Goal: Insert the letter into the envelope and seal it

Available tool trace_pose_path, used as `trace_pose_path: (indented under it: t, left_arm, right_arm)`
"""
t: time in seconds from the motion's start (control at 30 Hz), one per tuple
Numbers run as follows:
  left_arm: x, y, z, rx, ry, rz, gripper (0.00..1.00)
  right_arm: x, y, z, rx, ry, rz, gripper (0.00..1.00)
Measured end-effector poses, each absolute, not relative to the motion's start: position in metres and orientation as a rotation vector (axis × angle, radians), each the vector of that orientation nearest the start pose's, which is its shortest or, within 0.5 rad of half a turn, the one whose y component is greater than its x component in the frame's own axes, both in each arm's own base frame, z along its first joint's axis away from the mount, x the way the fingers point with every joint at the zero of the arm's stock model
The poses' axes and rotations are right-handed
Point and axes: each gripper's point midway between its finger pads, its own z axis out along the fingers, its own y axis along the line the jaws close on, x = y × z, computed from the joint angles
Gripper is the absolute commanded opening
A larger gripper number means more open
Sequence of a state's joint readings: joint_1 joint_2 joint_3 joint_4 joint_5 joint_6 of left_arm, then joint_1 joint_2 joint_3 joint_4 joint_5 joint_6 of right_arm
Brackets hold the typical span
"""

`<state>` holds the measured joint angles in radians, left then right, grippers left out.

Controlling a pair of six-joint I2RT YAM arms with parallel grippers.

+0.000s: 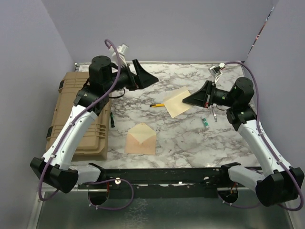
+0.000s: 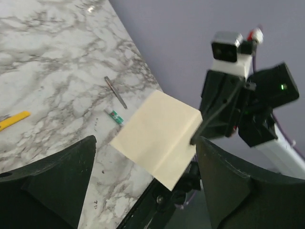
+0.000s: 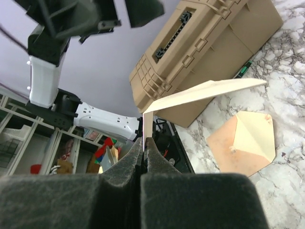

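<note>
Top external view: the right gripper (image 1: 188, 99) is clenched on one edge of the letter (image 1: 175, 103), holding it above the marble table (image 1: 190, 138). The left gripper (image 1: 147, 76) stands wide apart, holding nothing. The envelope (image 1: 141, 139) lies nearer the arm bases, flap open.

Left wrist view: the sheet is supported at one side only, so it could swing or slip.

Right wrist view: here it is seen that the pinch is thin and the letter bends, which may foul the envelope mouth.

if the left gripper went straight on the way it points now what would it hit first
Most likely the flat cream paper letter, held in the shut right gripper. It sits centred ahead of the open left gripper, though depth is unclear.
</note>
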<state>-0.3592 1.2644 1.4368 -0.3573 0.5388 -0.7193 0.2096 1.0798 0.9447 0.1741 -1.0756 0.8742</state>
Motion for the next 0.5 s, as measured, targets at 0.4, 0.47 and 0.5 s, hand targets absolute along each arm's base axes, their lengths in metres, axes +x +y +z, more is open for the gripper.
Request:
trace_pose_path:
  t: [0.4,0.47,0.5]
  left_arm:
    - [0.224,-0.328,0.377,0.593,1.852,-1.333,0.68]
    - [0.223,-0.332,0.373,0.616,1.851,-1.331,0.63]
    - [0.223,-0.333,0.371,0.626,1.852,-1.332,0.59]
  right_arm:
    - [0.224,0.225,0.365,-0.491,1.76,1.672,0.0]
    - [0.22,0.226,0.366,-0.509,1.759,1.686,0.0]
    - [0.219,0.226,0.366,-0.516,1.758,1.692,0.0]
